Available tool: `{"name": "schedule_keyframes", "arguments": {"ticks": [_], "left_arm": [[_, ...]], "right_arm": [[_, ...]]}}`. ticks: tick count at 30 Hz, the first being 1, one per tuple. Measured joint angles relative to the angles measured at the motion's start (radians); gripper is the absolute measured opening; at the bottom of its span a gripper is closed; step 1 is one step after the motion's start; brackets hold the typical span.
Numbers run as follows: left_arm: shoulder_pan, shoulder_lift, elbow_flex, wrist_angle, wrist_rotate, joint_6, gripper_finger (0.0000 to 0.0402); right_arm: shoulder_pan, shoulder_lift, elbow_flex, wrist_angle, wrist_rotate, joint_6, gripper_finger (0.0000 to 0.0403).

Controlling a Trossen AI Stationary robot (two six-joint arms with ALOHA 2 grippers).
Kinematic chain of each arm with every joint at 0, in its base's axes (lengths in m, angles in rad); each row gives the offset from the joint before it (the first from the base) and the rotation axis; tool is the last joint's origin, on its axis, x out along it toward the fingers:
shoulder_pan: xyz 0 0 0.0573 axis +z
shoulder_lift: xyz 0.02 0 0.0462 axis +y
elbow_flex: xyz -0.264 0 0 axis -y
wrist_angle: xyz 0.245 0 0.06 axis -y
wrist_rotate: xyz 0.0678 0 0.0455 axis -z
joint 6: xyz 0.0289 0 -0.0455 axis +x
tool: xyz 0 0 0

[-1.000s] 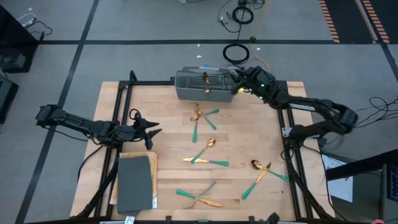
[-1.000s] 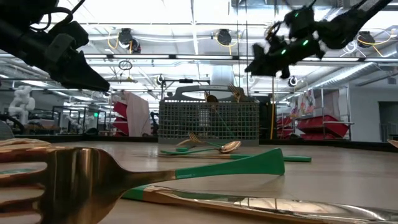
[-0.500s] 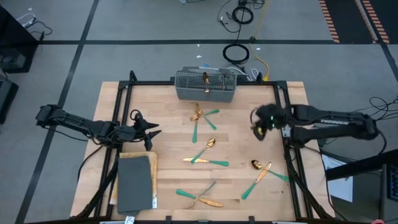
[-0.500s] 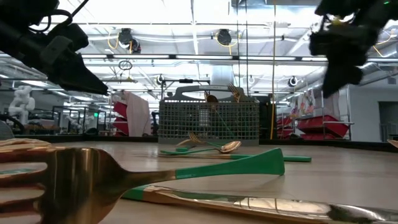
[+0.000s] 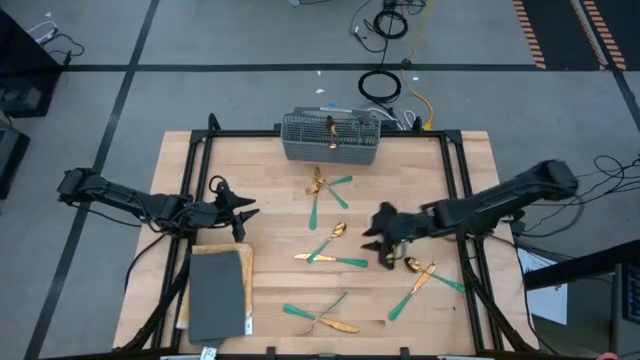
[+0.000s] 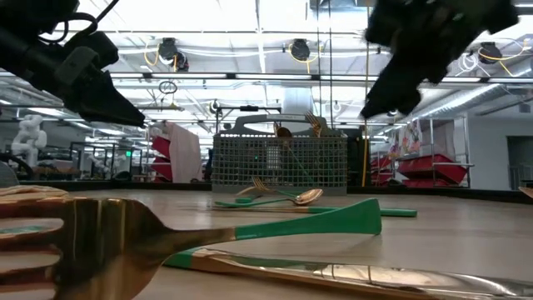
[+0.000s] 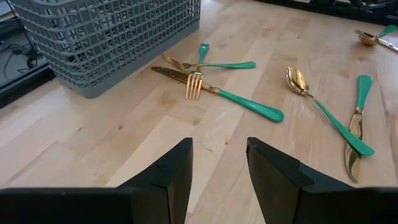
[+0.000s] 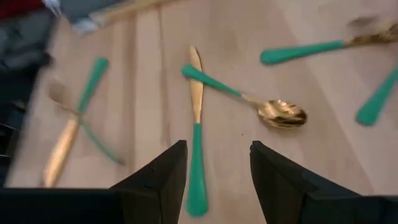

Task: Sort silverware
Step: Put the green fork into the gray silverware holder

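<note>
Motion belongs to the right arm alone: a second ago its gripper hung at the basket [image 5: 331,137] at the tabletop's [image 5: 270,190] far edge, half a second ago it was swinging back along the right rail, and now the right gripper [image 5: 381,243] sits low over the middle of the tabletop, between the spoon-and-knife pair [image 5: 332,250] and the right-hand cluster [image 5: 425,276]. Its jaws stand apart with nothing between them; in its wrist view a knife [image 8: 196,134] lies straight ahead of the gap, crossed by a spoon [image 8: 281,114].

That reads as one drop finished and the next pick starting. At least two gold heads stand up out of the basket, while most of the silverware is loose on the tabletop: the group [image 5: 328,190] just in front of the basket, the middle pair, the right cluster and the crossed pieces [image 5: 322,317] near the front edge.

The left gripper [image 5: 240,212] has not moved, waiting at the left edge above the grey slab [image 5: 216,293], jaws parted and empty.
</note>
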Motion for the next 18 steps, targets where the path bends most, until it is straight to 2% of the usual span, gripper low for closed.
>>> {"name": "schedule_keyframes", "arguments": {"ticks": [4,7,14,18], "left_arm": [[0.000,0.000,0.000,-0.008,-0.001,-0.023,0.0157],[0.000,0.000,0.000,-0.008,-0.001,-0.024,0.0157],[0.000,0.000,0.000,-0.008,-0.002,-0.024,0.0157],[0.000,0.000,0.000,-0.008,-0.001,-0.024,0.0157]], "right_arm": [[0.052,0.220,0.139,-0.041,-0.057,-0.067,0.0165],[0.104,0.354,0.297,-0.124,-0.117,-0.162,0.0165],[0.194,0.577,0.685,-0.385,-0.112,-0.357,0.0165],[0.229,0.668,0.817,-0.439,-0.111,-0.453,0.0164]]}}
